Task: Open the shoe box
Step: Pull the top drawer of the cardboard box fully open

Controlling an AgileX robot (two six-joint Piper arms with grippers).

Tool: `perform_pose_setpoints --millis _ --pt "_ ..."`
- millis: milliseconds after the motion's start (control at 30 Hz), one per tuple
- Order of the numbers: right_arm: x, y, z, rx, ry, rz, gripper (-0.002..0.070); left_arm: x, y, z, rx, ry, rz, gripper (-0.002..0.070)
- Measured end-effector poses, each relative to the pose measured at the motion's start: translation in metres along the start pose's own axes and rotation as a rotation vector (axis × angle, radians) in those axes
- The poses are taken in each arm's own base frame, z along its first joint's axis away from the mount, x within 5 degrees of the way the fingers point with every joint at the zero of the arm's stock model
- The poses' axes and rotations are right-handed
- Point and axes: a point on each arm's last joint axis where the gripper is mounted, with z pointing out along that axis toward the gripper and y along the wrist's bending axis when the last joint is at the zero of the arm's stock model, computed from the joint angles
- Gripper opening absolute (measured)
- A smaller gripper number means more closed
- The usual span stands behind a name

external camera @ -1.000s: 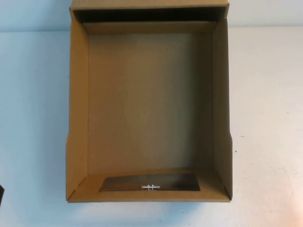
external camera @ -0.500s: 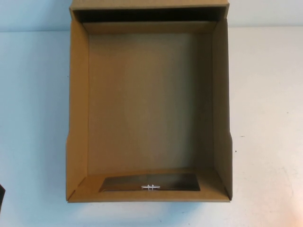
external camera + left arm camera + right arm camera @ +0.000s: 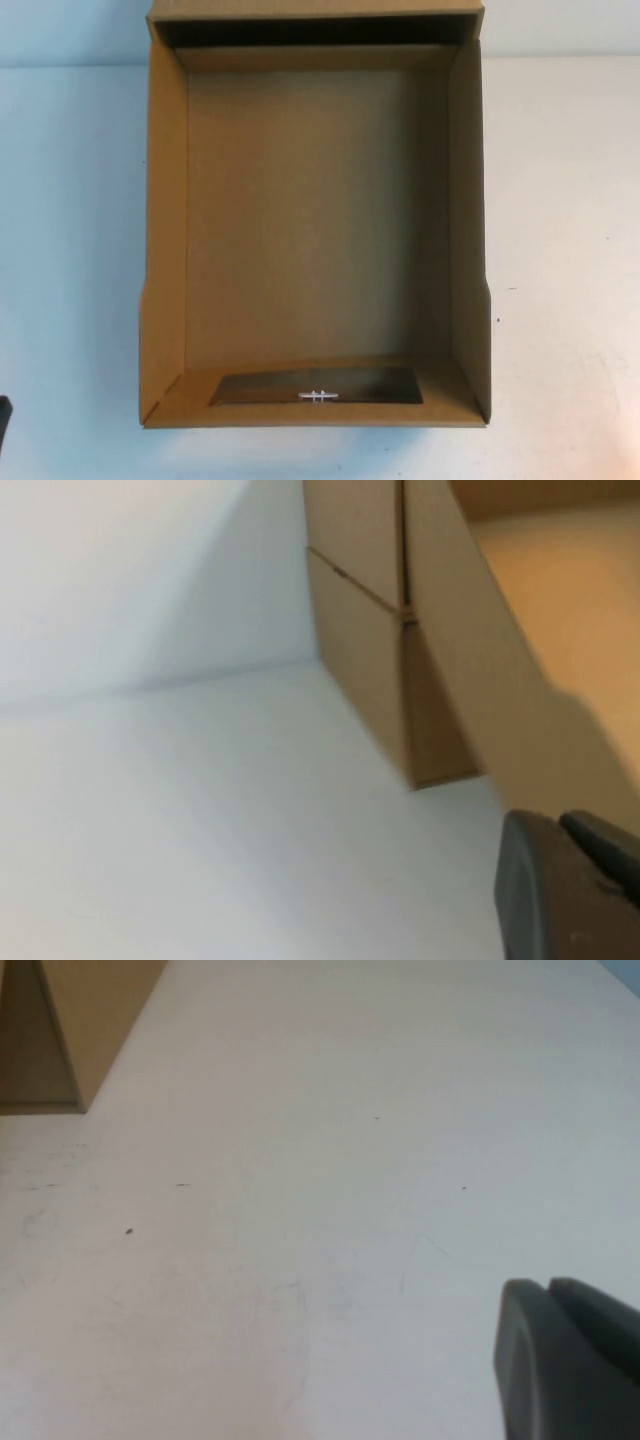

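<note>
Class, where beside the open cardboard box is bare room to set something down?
Bare white table right of the open brown cardboard shoe box; another strip on its left; the box's floor too. Tightest at the near left, where the left gripper sits close to the box wall. The right gripper hangs over bare table near a box corner.

1. Shoe box (image 3: 165, 250) open, fills frame centre; upright walls bar sideways entry, interior open from above.
2. Table (image 3: 560, 250) right of box: wide free lane.
3. Left of box: same, wide lane.
4. Bottom edge: narrow strip only, before front wall.
5. Top edge: box runs out of frame.
</note>
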Motion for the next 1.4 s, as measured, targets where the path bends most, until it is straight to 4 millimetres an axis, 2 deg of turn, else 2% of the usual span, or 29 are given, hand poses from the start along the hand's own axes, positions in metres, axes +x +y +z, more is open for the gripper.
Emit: perform_pose_setpoints --millis 133,400,500,700,833,967,1100,1400 --pt "0.000 0.000 0.000 0.000 0.000 0.000 -0.0013 0.002 0.003 0.000 -0.026 0.022 0.286 -0.0004" --pt "0.000 0.000 0.000 0.000 0.001 0.000 -0.0014 0.006 0.003 0.000 -0.025 0.071 0.361 -0.0004" --pt "0.000 0.000 0.000 0.000 0.001 0.000 -0.0013 0.008 0.003 0.000 -0.018 0.095 0.353 -0.0004" --pt "0.000 0.000 0.000 0.000 0.001 0.000 -0.0013 0.012 0.000 -0.001 0.000 0.134 0.074 -0.0004" --pt "0.000 0.000 0.000 0.000 0.002 0.000 -0.0013 0.013 0.001 -0.001 -0.039 0.149 -0.018 -0.0004" --pt "0.000 0.000 0.000 0.000 0.002 0.000 -0.0013 0.018 0.000 -0.002 -0.032 0.198 -0.040 -0.0004" --pt "0.000 0.000 0.000 0.000 0.002 0.000 -0.0013 0.025 0.001 -0.003 -0.030 0.275 0.018 -0.0004" --pt "0.000 0.000 0.000 0.000 0.002 0.000 -0.0013 0.026 0.001 -0.004 -0.032 0.290 0.034 -0.0004"
